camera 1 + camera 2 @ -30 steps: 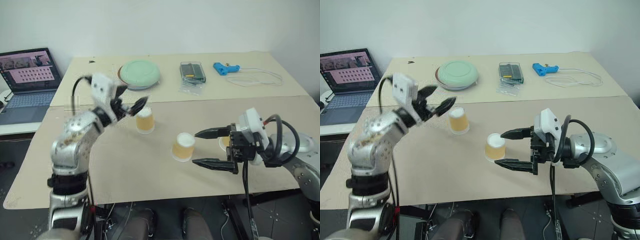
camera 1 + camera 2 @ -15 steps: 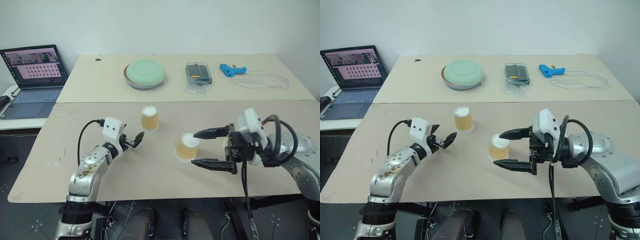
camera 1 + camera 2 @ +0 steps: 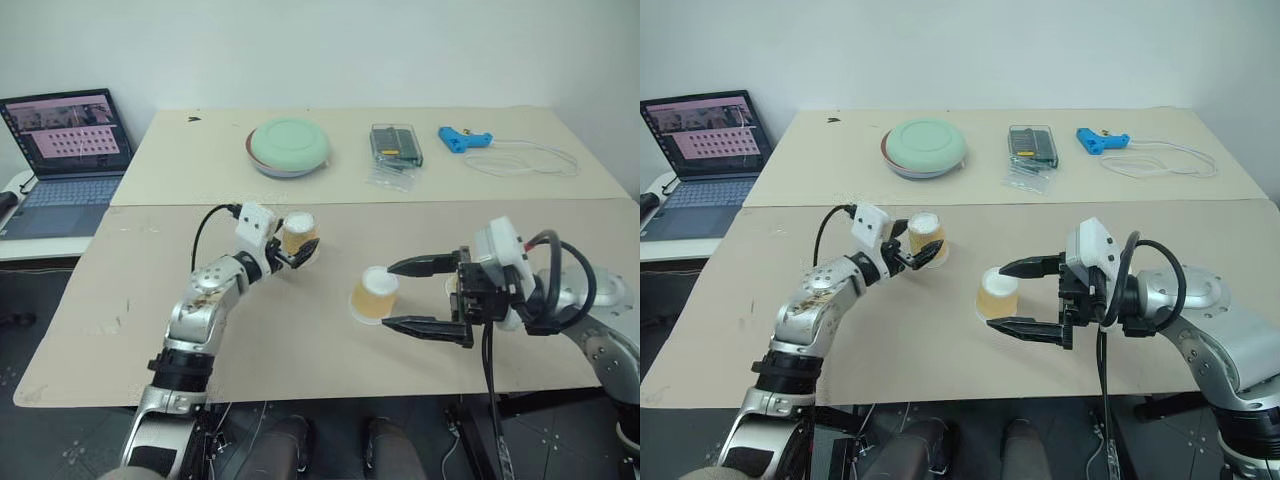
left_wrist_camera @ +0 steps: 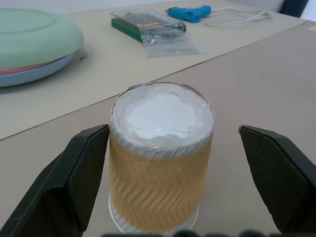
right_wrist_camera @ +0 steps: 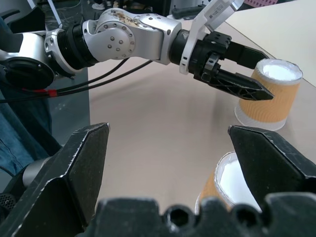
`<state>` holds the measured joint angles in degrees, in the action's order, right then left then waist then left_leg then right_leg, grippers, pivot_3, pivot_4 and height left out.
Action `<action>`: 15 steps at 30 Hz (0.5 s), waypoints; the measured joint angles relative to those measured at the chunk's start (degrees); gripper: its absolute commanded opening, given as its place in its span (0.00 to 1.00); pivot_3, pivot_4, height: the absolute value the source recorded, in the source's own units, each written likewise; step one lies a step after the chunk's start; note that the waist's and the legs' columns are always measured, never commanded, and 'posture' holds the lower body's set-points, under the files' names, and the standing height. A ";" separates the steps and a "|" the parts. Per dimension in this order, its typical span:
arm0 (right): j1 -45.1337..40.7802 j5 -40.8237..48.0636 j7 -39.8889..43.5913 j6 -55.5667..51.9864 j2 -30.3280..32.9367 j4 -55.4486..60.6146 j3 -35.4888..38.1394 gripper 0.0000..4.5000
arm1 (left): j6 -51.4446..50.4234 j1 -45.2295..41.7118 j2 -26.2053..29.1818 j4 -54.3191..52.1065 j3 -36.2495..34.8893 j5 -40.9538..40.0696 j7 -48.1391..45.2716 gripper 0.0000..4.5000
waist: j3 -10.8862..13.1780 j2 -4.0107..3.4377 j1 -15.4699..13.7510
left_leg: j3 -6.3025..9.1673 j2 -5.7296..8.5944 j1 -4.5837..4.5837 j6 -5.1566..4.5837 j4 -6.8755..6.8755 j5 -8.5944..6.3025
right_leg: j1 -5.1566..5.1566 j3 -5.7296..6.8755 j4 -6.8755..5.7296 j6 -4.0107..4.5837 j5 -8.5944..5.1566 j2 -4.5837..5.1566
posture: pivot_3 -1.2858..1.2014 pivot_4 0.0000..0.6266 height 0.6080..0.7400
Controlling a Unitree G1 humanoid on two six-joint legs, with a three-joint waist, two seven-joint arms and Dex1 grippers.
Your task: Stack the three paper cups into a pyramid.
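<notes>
We see 3 upside-down cups standing apart on the near table [image 3: 560,235]: the far cup [image 4: 162,157] sits between our left gripper [image 4: 177,185]'s wide-open fingers, touching the left one or nearly so. The near cup [image 3: 372,293] stands just beside our open, empty right gripper [image 3: 412,296]. If we close off-centre or too hard, we judge the light cup could tip, skid or crumple.

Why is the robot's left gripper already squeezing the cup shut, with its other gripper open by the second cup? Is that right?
Not quite. The left gripper is open, not squeezing: the left wrist view shows its two fingers spread on either side of the upside-down cup, with a gap on one side. The right gripper is open by the second cup, as you said.
</notes>
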<state>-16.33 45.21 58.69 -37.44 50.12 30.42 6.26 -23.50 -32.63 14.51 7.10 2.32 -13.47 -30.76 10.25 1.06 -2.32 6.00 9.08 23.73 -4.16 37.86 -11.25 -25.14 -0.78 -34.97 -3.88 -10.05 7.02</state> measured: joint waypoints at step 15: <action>1.26 0.14 -0.68 0.00 0.00 0.67 1.45 1.00 | 10.82 -10.57 -0.45 22.46 -0.83 2.43 -2.35 0.99 | 0.00 0.02 0.15 | 0.01 0.02 0.04 -0.04 0.00 -0.02 | -0.03 0.00 0.02 0.23 0.15 0.01 | 0.52 0.24 0.95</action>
<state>-15.06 45.34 58.01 -37.44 50.12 31.10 7.71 -12.67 -43.20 14.06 29.57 1.49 -11.03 -33.12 10.25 1.08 -2.17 6.01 9.10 23.77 -4.19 37.86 -11.26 -25.16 -0.78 -34.94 -3.65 -9.91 7.03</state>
